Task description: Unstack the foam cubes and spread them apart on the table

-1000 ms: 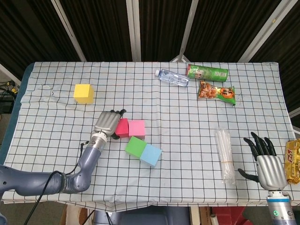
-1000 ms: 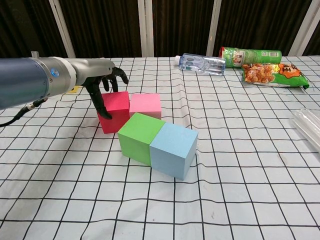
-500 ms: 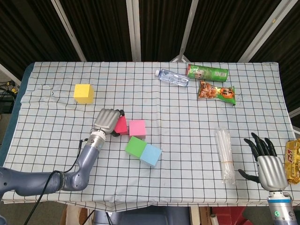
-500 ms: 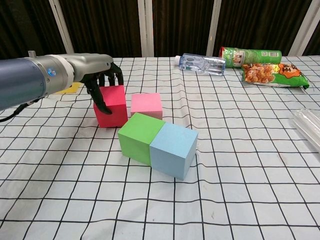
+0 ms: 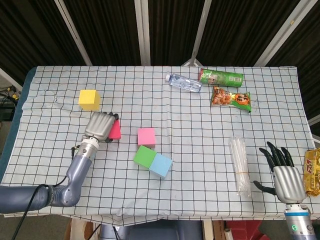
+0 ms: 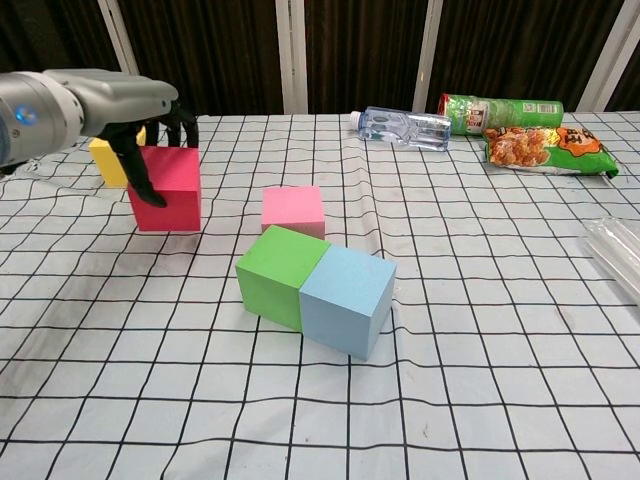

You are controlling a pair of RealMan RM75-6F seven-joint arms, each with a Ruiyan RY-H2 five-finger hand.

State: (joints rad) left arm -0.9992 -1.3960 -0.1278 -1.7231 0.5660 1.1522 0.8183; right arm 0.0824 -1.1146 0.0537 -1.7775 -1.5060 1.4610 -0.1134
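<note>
My left hand [image 5: 100,126] [image 6: 148,118] grips the red cube [image 5: 115,130] [image 6: 167,187], fingers over its top and thumb on its side, left of the pink, green and light blue cubes. The pink cube [image 5: 146,136] [image 6: 292,210] stands alone on the cloth. Touching side by side in front of it are the green cube [image 5: 144,156] [image 6: 280,274] and the light blue cube [image 5: 160,165] [image 6: 349,298]. A yellow cube [image 5: 89,99] [image 6: 110,162] rests at the far left, partly hidden behind the red one in the chest view. My right hand [image 5: 287,176] hovers open at the table's near right edge, holding nothing.
A water bottle [image 5: 183,82], a green chip can [image 5: 221,76] and a snack bag [image 5: 231,98] lie at the far right. A clear plastic sleeve [image 5: 239,165] lies left of my right hand. Another snack pack [image 5: 312,172] sits at the right edge.
My left hand has carried the red cube leftward, away from the pink cube it was touching. The other cubes and the right hand stayed put.
</note>
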